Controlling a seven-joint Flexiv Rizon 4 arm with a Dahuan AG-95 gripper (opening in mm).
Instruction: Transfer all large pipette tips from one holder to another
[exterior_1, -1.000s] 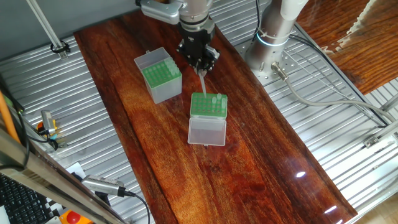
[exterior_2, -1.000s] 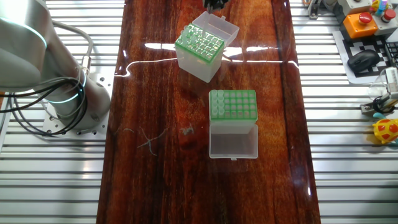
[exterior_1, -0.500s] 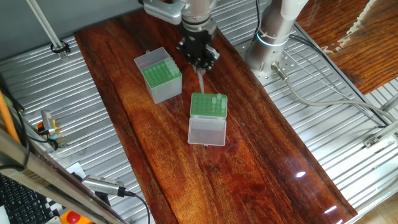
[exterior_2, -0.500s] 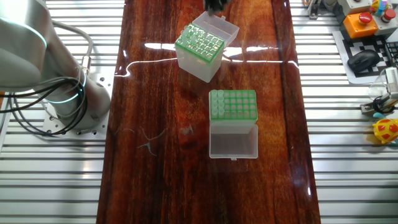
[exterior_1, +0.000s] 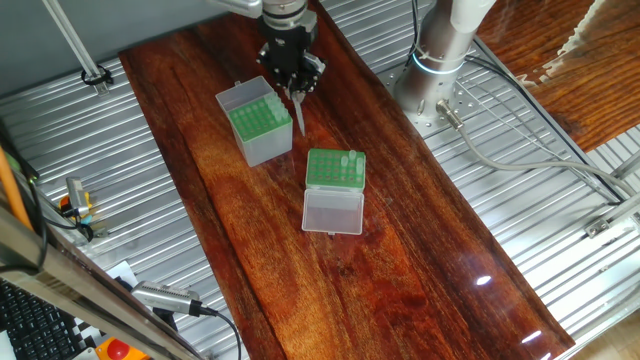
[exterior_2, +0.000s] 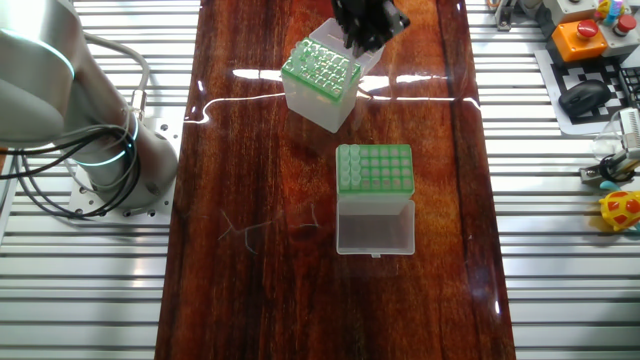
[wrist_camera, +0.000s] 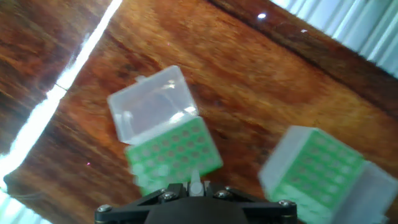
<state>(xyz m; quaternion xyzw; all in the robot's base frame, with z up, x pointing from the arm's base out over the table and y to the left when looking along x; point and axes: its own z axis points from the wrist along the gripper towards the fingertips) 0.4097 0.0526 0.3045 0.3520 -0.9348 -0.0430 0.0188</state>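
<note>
My fingers (exterior_1: 298, 88) are closing on one pipette tip (exterior_1: 299, 115), gripping it by the wide end so that the point is hanging straight down below me. In the hand view the same tip (wrist_camera: 195, 185) is showing between the finger ends, blurred.

I am hanging just beside the grey box (exterior_1: 258, 122), off its right side, with the point of the tip above the level of its green rack. The lid of this box is standing open on the far side. The whitish box (exterior_1: 334, 170) is sitting nearer the camera and to the right, apart from the grey one, with its clear lid (exterior_1: 332, 211) open off the box's top edge. A few tips are standing along one edge of its rack; I cannot count them.

Risks from here, as I judge them:
- The tip is long and thin. A small tilt in my grip could put the point off the hole, and it would then strike the rack between holes and bend or slip.
- Lowering before I am centred over a hole could push the light box sideways.
- The raised lid of the grey box is close to my fingers on the far side; drifting that way could catch it.

Open room: the surface is free to the right of both boxes and between them. The grey box is sitting near the left edge of the wood, so side travel is safer toward the right.
</note>
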